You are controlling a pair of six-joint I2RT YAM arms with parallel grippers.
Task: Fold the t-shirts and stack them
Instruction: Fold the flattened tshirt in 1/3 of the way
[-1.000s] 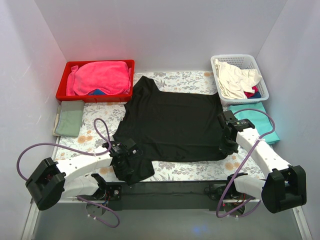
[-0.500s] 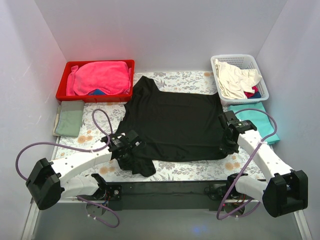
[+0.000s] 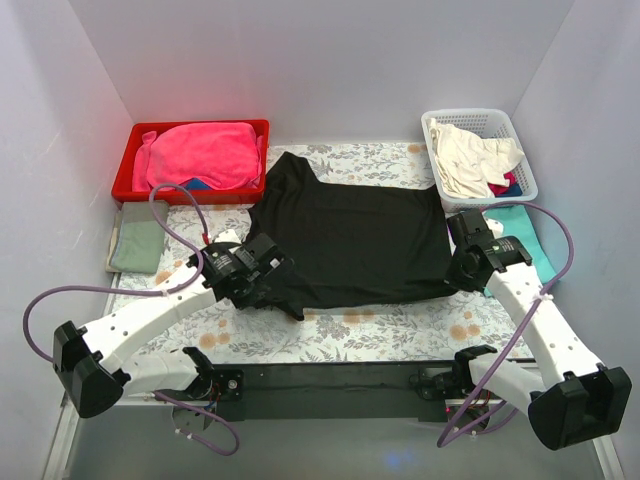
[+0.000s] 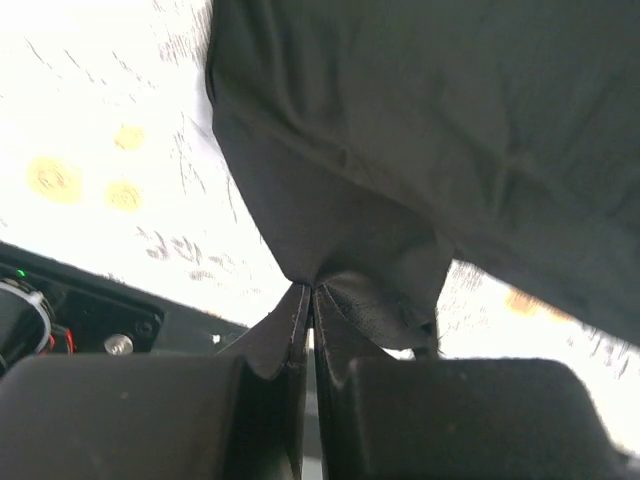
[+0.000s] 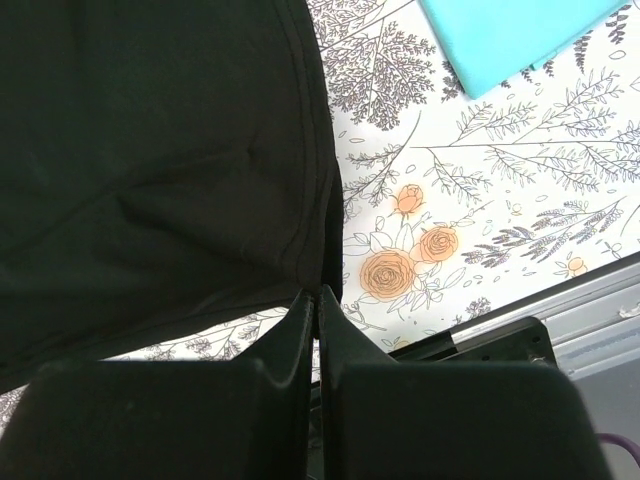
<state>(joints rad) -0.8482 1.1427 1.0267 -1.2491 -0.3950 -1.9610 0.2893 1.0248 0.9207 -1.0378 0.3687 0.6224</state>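
The large black t-shirt (image 3: 345,235) lies spread across the middle of the floral table cover. My left gripper (image 3: 262,282) is shut on the shirt's near left part, a bunched sleeve (image 4: 340,240), and holds it lifted above the cover. My right gripper (image 3: 466,270) is shut on the shirt's near right corner (image 5: 300,255), also raised. The near edge of the shirt is lifted between my grippers. A folded teal t-shirt (image 3: 525,245) lies at the right, behind my right arm, and shows in the right wrist view (image 5: 510,40).
A red bin (image 3: 125,180) with pink cloth stands at the back left. A white basket (image 3: 525,175) with cream and red cloth stands at the back right. A folded grey-green cloth (image 3: 138,235) lies at the left. The black base rail (image 3: 330,385) runs along the near edge.
Both grippers have moved away from the near edge toward the back, carrying the black shirt's near edge with them. The flap that hung near the rail now hangs from my left gripper.
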